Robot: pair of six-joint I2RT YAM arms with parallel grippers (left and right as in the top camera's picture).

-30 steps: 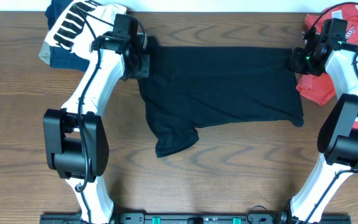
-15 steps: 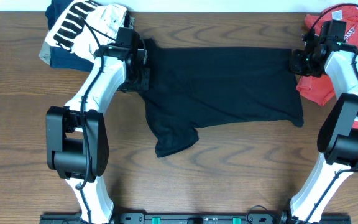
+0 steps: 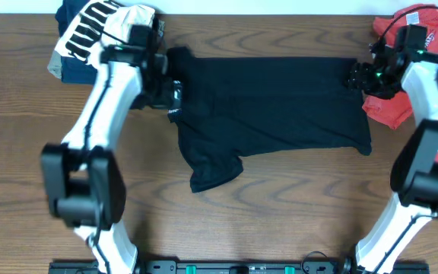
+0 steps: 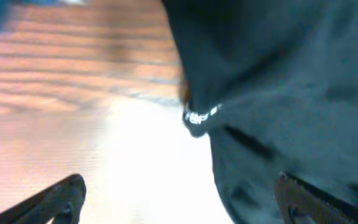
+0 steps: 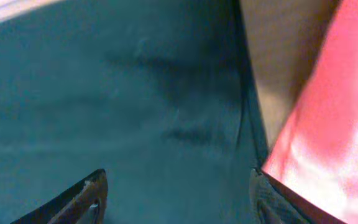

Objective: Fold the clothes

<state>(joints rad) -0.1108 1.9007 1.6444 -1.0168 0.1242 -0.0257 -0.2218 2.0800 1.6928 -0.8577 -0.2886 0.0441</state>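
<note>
Left gripper (image 3: 171, 97) is spread wide and holds nothing; it hovers at the left edge of the black garment (image 3: 272, 103), with the tiny white logo (image 4: 201, 115) on a bunched fold just ahead of its fingers; right gripper (image 3: 358, 76) is also wide open and empty, over the garment's far right corner; cannot tell if either touches cloth; black garment lies folded flat mid-table (image 3: 280, 221), one sleeve (image 3: 213, 171) sticking out near-left; coral-red T-shirt (image 3: 392, 106) sits crumpled at the right edge, just beside the black one; striped pile (image 3: 90, 34) at the far left corner; step looks like letting go after a first fold, this garment already folded in half lengthwise; next move likely calls for the left claw to move nearer, to the near-left sleeve, while the right stays by the far right corner; sleeve probably wants tucking in first.
</note>
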